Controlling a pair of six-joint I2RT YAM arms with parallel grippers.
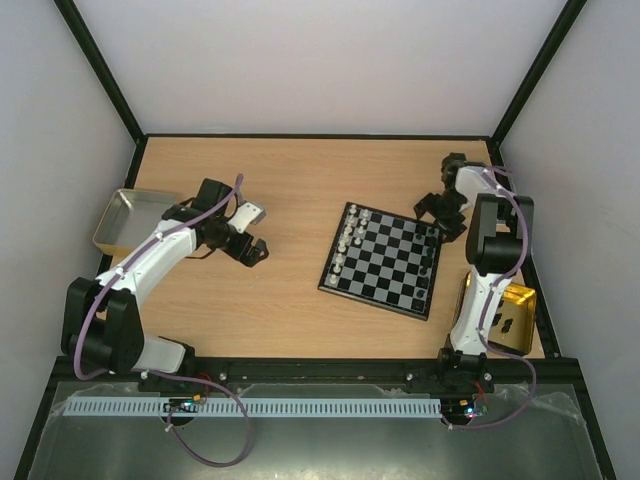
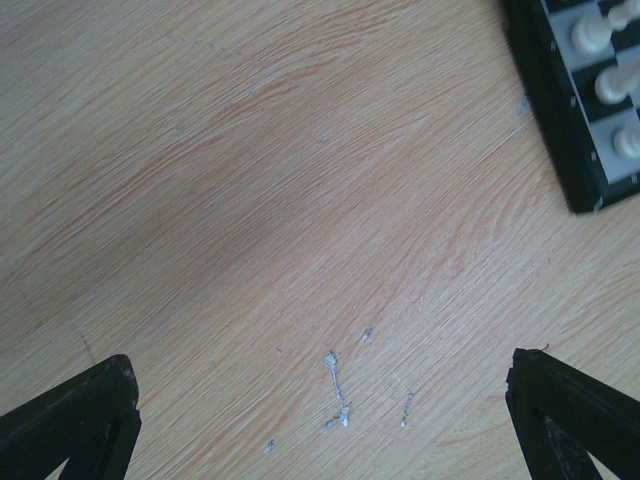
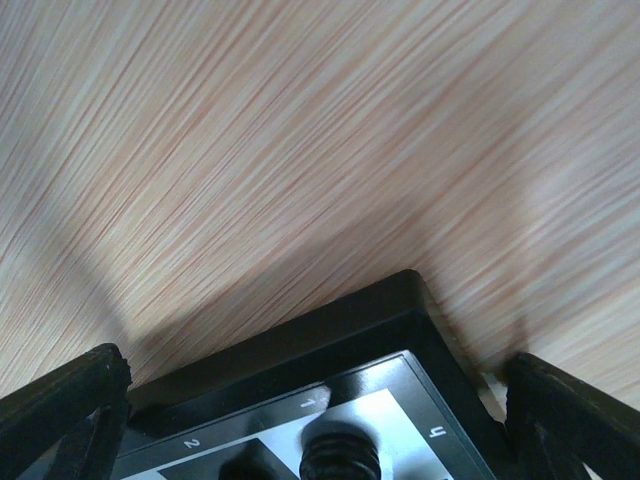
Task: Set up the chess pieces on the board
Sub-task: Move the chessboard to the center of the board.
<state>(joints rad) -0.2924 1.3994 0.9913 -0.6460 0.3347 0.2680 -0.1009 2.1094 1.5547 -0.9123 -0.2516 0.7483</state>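
The board lies right of the table's middle, turned slightly. White chess pieces line its left side and black chess pieces its right side. My left gripper hangs over bare wood well to the left of the board. In the left wrist view it is open with only table between its fingers, and a board corner with white pieces shows at the top right. My right gripper is open low over the board's far right corner, just above a black piece.
A silver tray sits at the left edge of the table. A gold tin lies at the right edge, partly behind the right arm. Walls enclose the table on three sides.
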